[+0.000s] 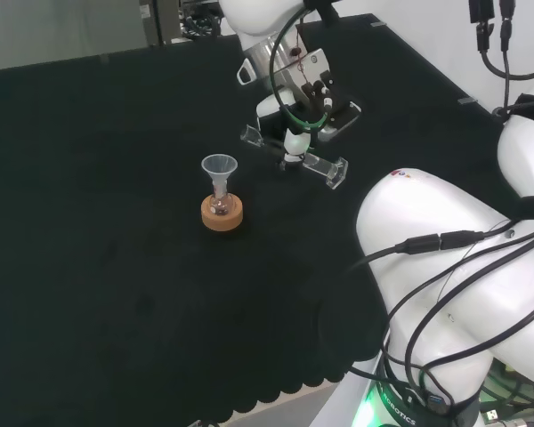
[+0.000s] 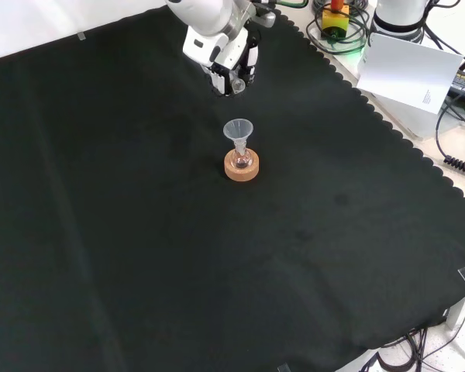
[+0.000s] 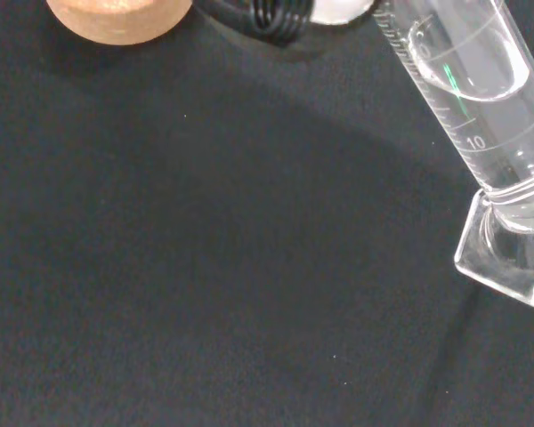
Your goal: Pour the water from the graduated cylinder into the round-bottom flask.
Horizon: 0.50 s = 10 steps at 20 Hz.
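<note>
Hand (image 1: pixel 295 133): clasps the cylinder (image 1: pixel 294 157), held tilted, mouth higher than base, above the bench (image 1: pixel 116 267).
Cylinder: holds clear water, beside the flask (image 1: pixel 220 205).
Flask: mid-bench, upright on cork ring (image 1: pixel 222 216), funnel (image 1: pixel 219 169) in neck.

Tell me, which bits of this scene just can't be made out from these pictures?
- The cylinder itself: front view, the hand stands in front of it.
- The cylinder's mouth: wrist view, cut off by the edge.
- What the round-bottom flask holds: too small, sunk in its cork ring under the funnel.
</note>
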Motion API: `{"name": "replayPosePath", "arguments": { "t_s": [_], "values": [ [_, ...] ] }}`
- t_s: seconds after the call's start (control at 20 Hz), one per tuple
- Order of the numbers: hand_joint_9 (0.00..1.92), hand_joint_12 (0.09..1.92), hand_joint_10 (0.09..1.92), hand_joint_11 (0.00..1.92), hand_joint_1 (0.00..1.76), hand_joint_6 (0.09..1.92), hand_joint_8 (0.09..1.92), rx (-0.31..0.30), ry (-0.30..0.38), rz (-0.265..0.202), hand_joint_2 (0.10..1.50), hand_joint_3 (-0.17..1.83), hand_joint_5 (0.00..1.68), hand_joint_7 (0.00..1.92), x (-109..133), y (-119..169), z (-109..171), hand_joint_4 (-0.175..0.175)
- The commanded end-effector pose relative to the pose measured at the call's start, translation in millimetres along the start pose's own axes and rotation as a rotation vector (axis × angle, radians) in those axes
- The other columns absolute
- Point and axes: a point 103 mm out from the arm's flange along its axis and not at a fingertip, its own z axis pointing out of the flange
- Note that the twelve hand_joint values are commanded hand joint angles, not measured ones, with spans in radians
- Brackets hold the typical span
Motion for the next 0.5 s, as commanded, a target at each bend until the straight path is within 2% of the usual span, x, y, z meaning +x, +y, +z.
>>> {"name": "replayPosePath", "arguments": {
  "t_s": [0.05, 0.5],
  "values": [
    [1.64, 0.68, 0.09, 1.33, 1.3, 0.62, 0.59, 0.05, -0.044, 0.023, 1.01, -0.01, 1.2, 1.26, 1.5, 3.5, -3.5, -0.175],
    [1.65, 0.68, 0.09, 1.33, 1.3, 0.62, 0.57, 0.094, -0.099, 0.046, 1.01, -0.01, 1.21, 1.26, 7.1, 8.2, -10.5, -0.175]
  ]
}}
